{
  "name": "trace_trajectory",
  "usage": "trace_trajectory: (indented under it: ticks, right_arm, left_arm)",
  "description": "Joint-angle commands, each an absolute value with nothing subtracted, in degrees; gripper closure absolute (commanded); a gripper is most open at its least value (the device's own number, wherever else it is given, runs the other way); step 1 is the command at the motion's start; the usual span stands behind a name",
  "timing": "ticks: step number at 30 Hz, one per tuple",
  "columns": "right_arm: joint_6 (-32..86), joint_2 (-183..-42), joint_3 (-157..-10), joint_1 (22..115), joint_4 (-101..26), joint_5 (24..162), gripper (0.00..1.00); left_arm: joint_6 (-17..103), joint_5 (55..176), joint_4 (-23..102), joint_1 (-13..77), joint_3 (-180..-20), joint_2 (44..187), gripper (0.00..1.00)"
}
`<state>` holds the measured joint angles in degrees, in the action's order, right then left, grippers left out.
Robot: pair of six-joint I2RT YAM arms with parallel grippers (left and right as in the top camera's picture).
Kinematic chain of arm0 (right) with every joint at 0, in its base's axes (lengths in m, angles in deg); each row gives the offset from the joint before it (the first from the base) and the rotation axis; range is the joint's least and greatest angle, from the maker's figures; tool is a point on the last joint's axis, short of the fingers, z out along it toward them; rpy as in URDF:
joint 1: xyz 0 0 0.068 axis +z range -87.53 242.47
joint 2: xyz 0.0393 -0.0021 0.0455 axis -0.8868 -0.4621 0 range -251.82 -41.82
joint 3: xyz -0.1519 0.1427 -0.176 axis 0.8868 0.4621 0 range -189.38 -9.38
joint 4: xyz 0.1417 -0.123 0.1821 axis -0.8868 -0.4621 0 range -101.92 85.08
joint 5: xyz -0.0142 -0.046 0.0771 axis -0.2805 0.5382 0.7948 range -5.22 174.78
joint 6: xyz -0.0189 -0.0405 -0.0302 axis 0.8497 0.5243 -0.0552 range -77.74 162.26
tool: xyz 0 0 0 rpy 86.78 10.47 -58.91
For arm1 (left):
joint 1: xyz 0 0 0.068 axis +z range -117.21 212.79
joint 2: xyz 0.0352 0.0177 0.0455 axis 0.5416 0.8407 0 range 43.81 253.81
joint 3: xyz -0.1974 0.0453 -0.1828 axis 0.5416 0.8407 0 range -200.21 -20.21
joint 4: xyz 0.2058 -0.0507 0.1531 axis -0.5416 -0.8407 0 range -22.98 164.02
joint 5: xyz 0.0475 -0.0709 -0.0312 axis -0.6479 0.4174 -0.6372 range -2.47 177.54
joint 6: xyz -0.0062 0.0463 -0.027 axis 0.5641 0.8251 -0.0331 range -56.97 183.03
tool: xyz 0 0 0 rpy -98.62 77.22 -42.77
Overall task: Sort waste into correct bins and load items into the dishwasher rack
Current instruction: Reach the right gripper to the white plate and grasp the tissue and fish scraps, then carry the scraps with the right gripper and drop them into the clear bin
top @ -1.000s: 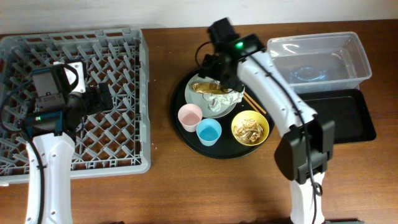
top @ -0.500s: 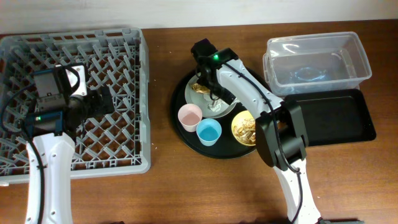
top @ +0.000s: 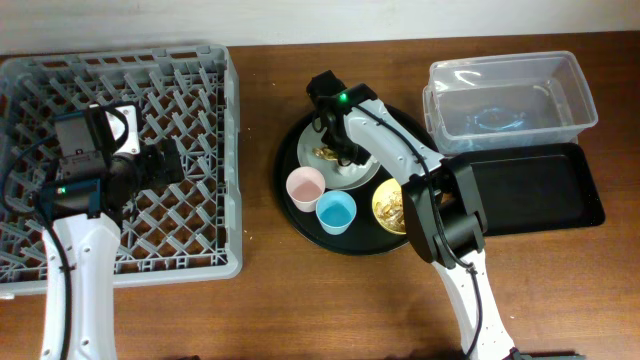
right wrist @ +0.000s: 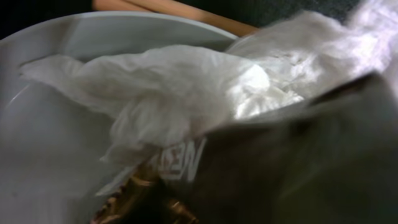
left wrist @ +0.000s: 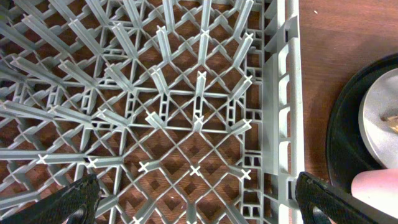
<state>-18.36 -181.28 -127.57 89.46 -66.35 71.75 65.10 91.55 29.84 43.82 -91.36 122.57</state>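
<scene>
Compared with a second ago, the right arm has dropped almost straight down over the round black tray [top: 288, 208], so the right gripper [top: 338, 150] now sits low on the grey plate [top: 358, 180], where before it hung over the plate's far edge. From overhead the arm now hides the paper napkin [right wrist: 186, 87], which lay in plain sight earlier, and leaves only a sliver of the gold foil wrapper [top: 324, 153] showing. The arm's elbow has also come across the yellow bowl [top: 378, 200], covering its right half, with the food scraps [top: 392, 207] still visible inside it. In the right wrist view the napkin lies crumpled on the plate, with the wrapper's printed edge just beneath it and the chopsticks [right wrist: 168, 7] along the top. A dark blurred mass, probably a finger, fills the lower right, and I cannot tell how far the jaws are spread or whether they grip anything. The pink cup [top: 305, 185] and light-blue cup [top: 335, 212] stand where they did, side by side on the round tray. The left gripper [left wrist: 208, 202] has not moved: it hovers over the dishwasher rack [top: 120, 70] with its fingers spread wide and nothing between them. The clear tub [top: 510, 125] and flat black tray [top: 545, 190] remain at the right, unchanged.
</scene>
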Motion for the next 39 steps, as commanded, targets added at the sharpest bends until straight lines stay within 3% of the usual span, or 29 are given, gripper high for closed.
trace_trajectory:
  ticks: [1, 6, 11, 19, 28, 39]
  right_arm:
    - [-11.6, -182.0, -127.7, 89.6, -66.6, 72.8, 0.96]
    - [2.9, -180.0, -131.6, 89.0, -68.2, 79.5, 0.96]
    - [8.5, -173.6, -144.9, 86.3, -78.6, 82.5, 0.96]
    - [11.6, -168.6, -155.2, 70.2, -89.9, 82.7, 0.96]
    - [15.7, -170.0, -154.6, 57.0, -84.1, 82.7, 0.96]
    - [16.5, -179.4, -153.6, 56.5, -81.2, 81.5, 0.96]
  left_arm:
    - [64.3, 91.1, 29.8, 43.9, -92.3, 122.6, 0.00]
    - [64.3, 91.1, 29.8, 43.9, -92.3, 122.6, 0.00]
    - [64.3, 91.1, 29.8, 43.9, -92.3, 122.6, 0.00]
    - [64.3, 91.1, 29.8, 43.9, -92.3, 122.6, 0.00]
    - [64.3, 91.1, 29.8, 43.9, -92.3, 122.6, 0.00]
    - [64.3, 91.1, 29.8, 43.9, -92.3, 122.6, 0.00]
